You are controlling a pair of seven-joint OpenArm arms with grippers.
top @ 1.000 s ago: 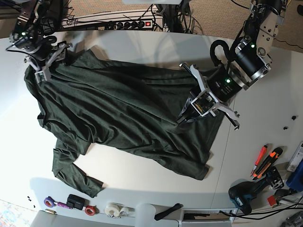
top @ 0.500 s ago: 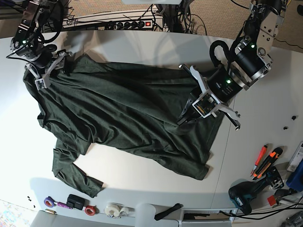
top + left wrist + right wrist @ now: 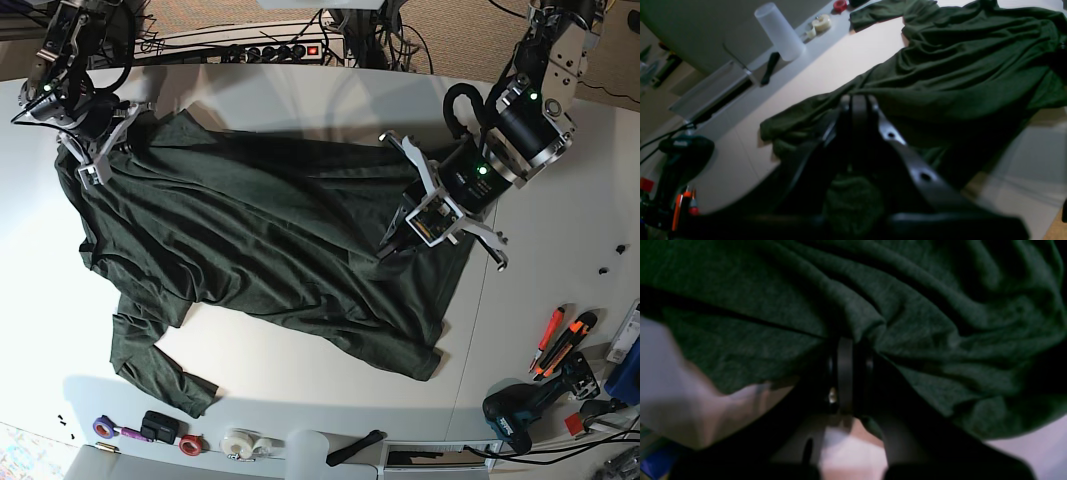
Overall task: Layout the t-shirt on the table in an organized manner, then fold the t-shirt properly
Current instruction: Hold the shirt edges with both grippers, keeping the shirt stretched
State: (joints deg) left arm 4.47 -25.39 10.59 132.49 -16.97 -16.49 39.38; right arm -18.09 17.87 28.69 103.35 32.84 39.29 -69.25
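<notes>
Both grippers, left gripper (image 3: 395,243) and right gripper (image 3: 97,150), pinch the t-shirt (image 3: 260,240) on the table (image 3: 300,400).

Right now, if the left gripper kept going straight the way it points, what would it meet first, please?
The t-shirt: the left gripper is already shut on its cloth, and more shirt lies directly ahead, though depth is unclear.

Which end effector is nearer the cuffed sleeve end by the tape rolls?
Neither is close, but the left end effector looks marginally nearer, off toward the shirt's other side from the cuff. The right end effector grips the t-shirt at the far corner.
</notes>
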